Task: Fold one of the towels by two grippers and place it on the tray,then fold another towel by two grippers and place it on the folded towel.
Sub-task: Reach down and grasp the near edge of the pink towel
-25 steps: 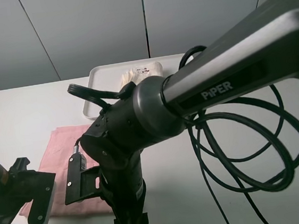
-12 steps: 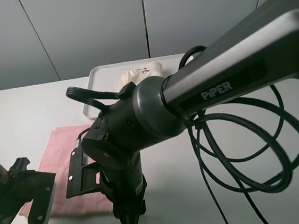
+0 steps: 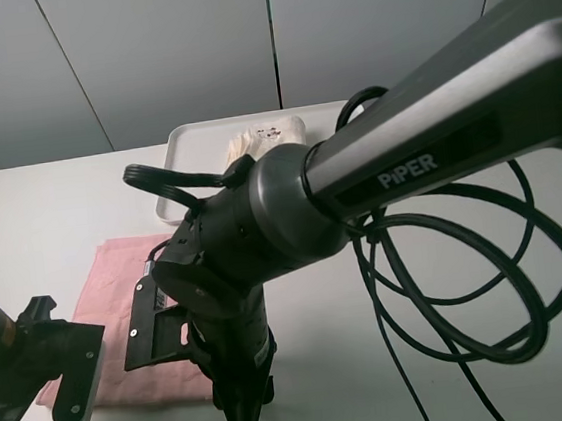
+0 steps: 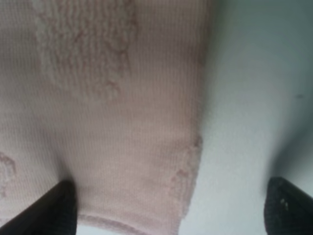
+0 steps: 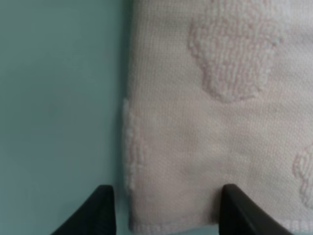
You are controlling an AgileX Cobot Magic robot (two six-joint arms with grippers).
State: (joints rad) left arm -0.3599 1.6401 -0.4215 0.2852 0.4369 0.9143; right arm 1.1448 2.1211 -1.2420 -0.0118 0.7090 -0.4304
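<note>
**Both pincers at the pink towel's near corners; cream towel on the tray**

From the high camera, the pink towel (image 3: 117, 278) lies flat on the white bench (image 3: 39, 206), on the left side of the view. Behind it sits the white tray (image 3: 185, 140), and the cream towel (image 3: 265, 137) rests folded on it, well apart from the pink one. The right arm (image 3: 262, 222) fills the middle of this view and hides the towel's right part. Its black cable (image 3: 469, 281) loops over the bench. This view does not show how wide either pincer stands.

The wrist cameras fill that in. The left pincer (image 4: 168, 210) stands wide. One fingertip (image 4: 51, 210) is over the pink cloth and the other is out over bare bench, with the towel's corner and hemmed edge between them. The right pincer (image 5: 166, 210) has a narrower gap. One fingertip (image 5: 239, 208) is on the cloth and the other is on the bench just beside the edge, straddling the other near corner. The cloth between them lies flat with no bunching, so no grip shows. The embossed pattern is plain in both wrist views and only faint from above.
</note>
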